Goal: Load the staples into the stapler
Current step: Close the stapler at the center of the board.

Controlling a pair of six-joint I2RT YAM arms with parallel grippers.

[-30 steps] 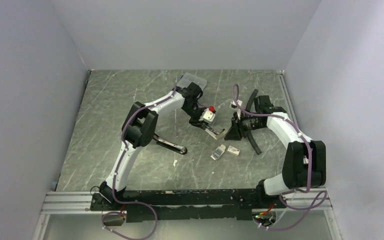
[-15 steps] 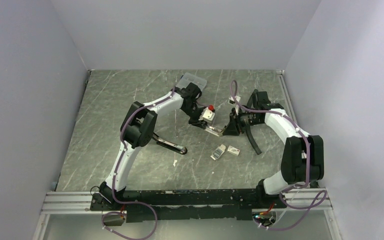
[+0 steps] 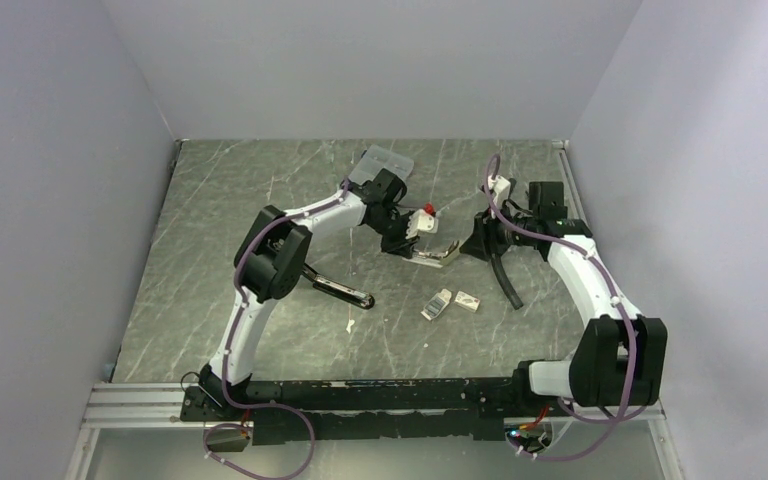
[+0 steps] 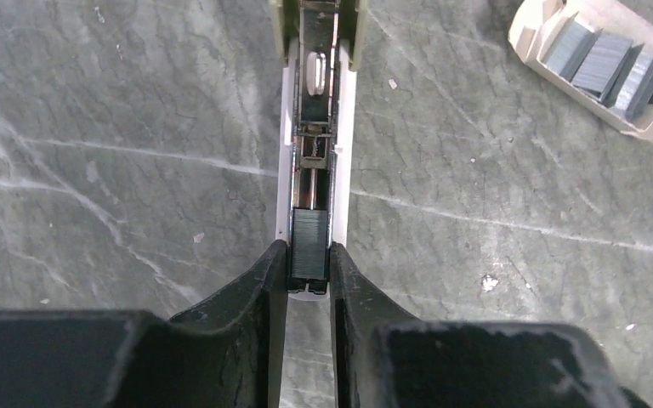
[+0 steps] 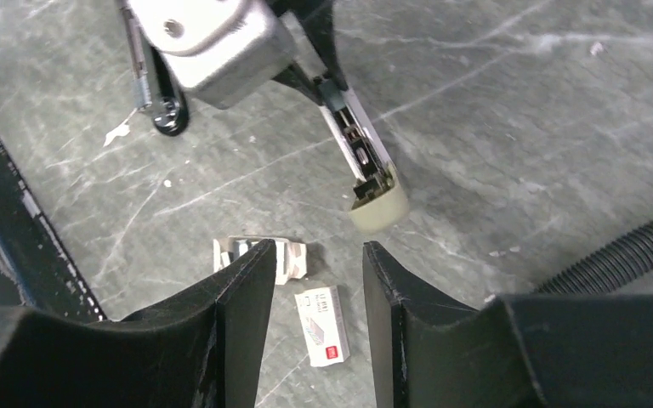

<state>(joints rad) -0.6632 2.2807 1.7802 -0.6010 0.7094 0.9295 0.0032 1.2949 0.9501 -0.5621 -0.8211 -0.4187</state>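
The left gripper (image 4: 306, 248) is clamped on the stapler (image 4: 316, 127). Its two fingers (image 4: 259, 293) press on the two sides of the open track, at the near end. The stapler rests on the table (image 3: 220, 230). Its beige end points away from the left gripper, over toward the right gripper (image 5: 319, 248).

A short dark block of staples (image 4: 309, 234) lies in the track, right between the left fingers. The rest of the track is bare metal, with a little spring part further along.

The right gripper is apart and holds nothing. It hangs near the beige end of the stapler but does not touch it.

More staples are in the little tray (image 5: 287, 259) on the table, near the stapler. They lie in a few leaning bunches. The white sleeve (image 5: 323, 327) with the red mark lies flat just beside the tray.

A black ribbed hose (image 5: 621, 255) curves over the table near the right arm. A clear case (image 3: 385, 160) lies at the far side, behind the left arm.
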